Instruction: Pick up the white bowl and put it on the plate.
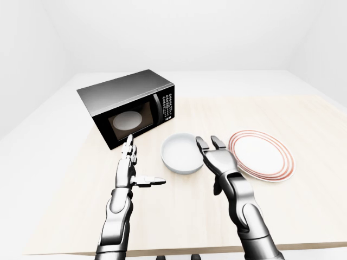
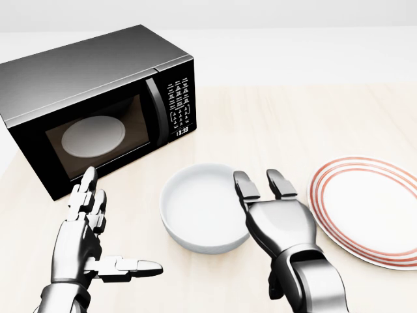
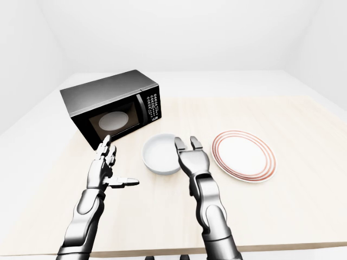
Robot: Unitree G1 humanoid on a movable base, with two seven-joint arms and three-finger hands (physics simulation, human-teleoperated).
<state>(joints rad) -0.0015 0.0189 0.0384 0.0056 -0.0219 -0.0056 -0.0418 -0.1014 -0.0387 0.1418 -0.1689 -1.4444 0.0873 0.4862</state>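
The white bowl (image 2: 203,210) sits empty on the wooden table, in the lower middle of the head view. To its right lies the white plate (image 2: 368,210) with red rings. My right hand (image 2: 260,195) is open, its fingers over the bowl's right rim, palm beside the bowl. At the lower left my left hand (image 2: 107,228) is open too, fingers up and thumb pointing toward the bowl, well clear of it.
A black microwave (image 2: 91,104) with a closed door stands at the upper left, a white turntable showing through its window. The light wooden table (image 1: 303,119) stretches past the plate to the right and up.
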